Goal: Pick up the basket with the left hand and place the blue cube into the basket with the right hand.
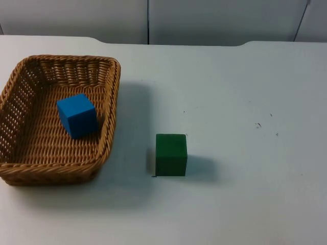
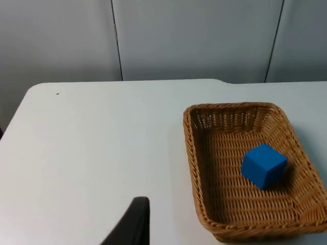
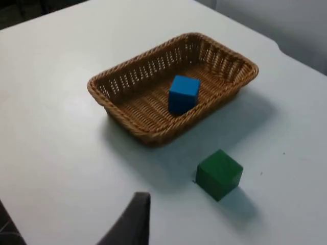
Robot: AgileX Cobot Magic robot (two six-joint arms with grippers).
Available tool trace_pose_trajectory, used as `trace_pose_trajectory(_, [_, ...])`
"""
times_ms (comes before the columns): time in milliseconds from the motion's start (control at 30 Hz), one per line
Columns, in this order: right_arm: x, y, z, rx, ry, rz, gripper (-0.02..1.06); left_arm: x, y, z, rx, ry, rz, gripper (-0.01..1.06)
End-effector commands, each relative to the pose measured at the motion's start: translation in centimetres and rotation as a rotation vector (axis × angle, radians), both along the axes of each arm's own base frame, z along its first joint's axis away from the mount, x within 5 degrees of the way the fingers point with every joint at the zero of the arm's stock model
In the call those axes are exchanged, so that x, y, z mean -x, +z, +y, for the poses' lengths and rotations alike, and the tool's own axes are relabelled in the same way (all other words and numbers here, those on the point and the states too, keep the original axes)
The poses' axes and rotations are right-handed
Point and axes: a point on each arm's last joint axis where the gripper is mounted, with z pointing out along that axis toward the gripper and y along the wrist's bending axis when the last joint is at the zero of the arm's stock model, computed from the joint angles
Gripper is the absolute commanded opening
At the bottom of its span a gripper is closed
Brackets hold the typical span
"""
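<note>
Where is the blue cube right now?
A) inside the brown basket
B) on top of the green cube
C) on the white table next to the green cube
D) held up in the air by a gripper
A: the blue cube sits on the woven floor of the basket, while the green cube stands apart on the white table beside the basket.

Top view looking down, both wrist views raised, angled, all sharing basket (image 1: 110, 102), table (image 1: 245, 92)
</note>
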Motion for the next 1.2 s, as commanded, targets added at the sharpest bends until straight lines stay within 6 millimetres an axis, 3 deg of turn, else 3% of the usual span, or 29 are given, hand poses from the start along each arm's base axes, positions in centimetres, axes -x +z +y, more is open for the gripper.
trace_pose_trajectory(0, [0.2,-0.6,-0.2,0.008,0.002,0.013,1.00,0.2,-1.2,0.0,0.031,0.017,0.013,1.00])
trace_pose_trajectory(100, [0.5,-1.2,-0.5,0.014,-0.007,0.041,1.00,-0.4,-2.8,0.2,0.051,0.036,0.079,1.00])
trace_pose_trajectory(367, [2.4,-1.4,-2.6,0.019,-0.018,0.058,1.00,-0.7,-3.9,0.5,0.041,0.025,0.143,1.00])
trace_pose_trajectory(900, [7.6,-2.8,-9.0,0.003,-0.090,0.056,1.00,-0.9,-4.0,0.5,0.039,0.030,0.131,1.00])
trace_pose_trajectory(1167, [8.2,-3.5,-9.8,-0.017,-0.098,0.024,1.00,-1.0,-3.8,0.4,0.052,0.020,0.103,1.00])
